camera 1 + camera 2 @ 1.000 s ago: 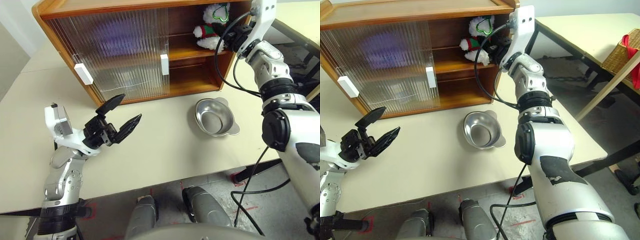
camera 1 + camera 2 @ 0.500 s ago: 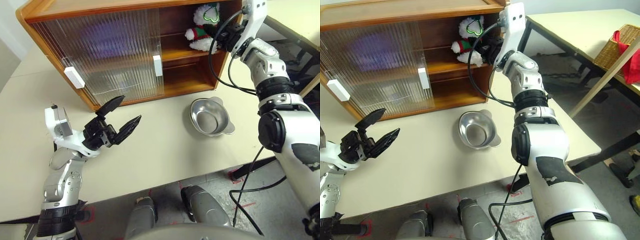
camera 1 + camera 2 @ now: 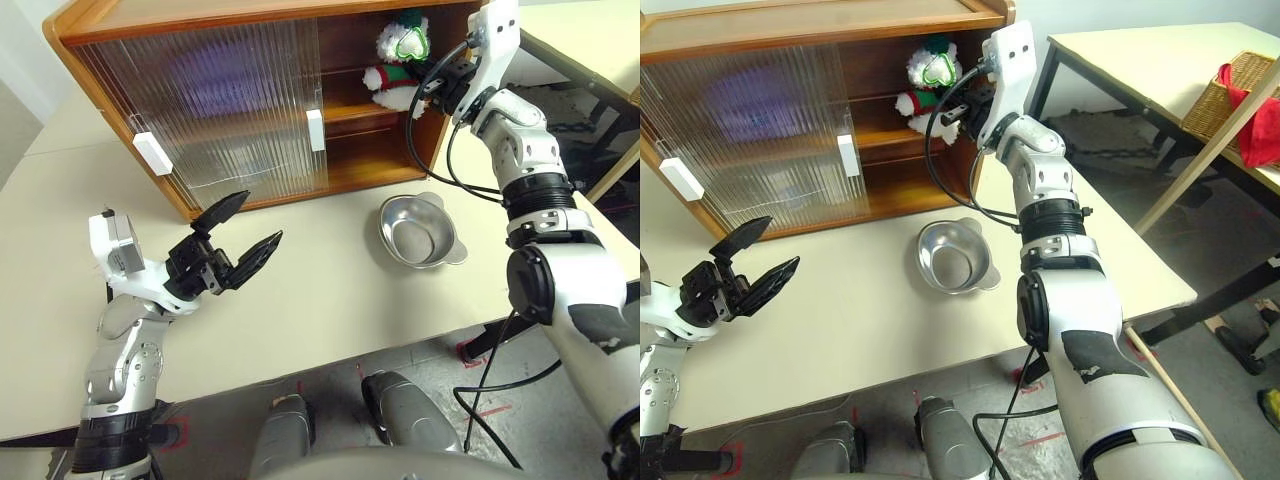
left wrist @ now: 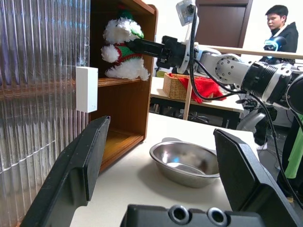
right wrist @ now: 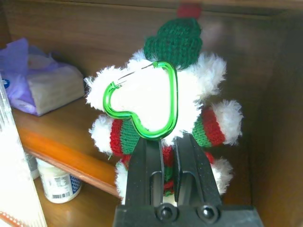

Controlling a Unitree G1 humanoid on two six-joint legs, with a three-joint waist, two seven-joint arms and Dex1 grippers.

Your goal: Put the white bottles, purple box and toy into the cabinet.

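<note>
The toy point(image 3: 398, 60), a white plush in a striped sweater and green hat, stands on the inner shelf at the open right side of the cabinet point(image 3: 200, 15). My right gripper point(image 5: 164, 142) reaches into the cabinet and is shut on the toy's sweater. The purple box point(image 5: 35, 87) lies further along the same shelf, behind the ribbed door point(image 3: 230, 110). A white bottle point(image 5: 57, 182) stands on the cabinet floor below. My left gripper point(image 3: 262, 216) hovers open above the table in front of the cabinet, holding nothing.
A steel bowl point(image 3: 415, 232) sits on the table point(image 3: 320, 290) just in front of the cabinet's open side. A second table with a wicker basket point(image 3: 1240, 95) and red cloth stands to the right. A person point(image 4: 279, 23) is in the background.
My right gripper's fingers have closed together at the toy. Hand and toy have shifted slightly left on the shelf. The left arm has stayed still; the head view has shifted.
</note>
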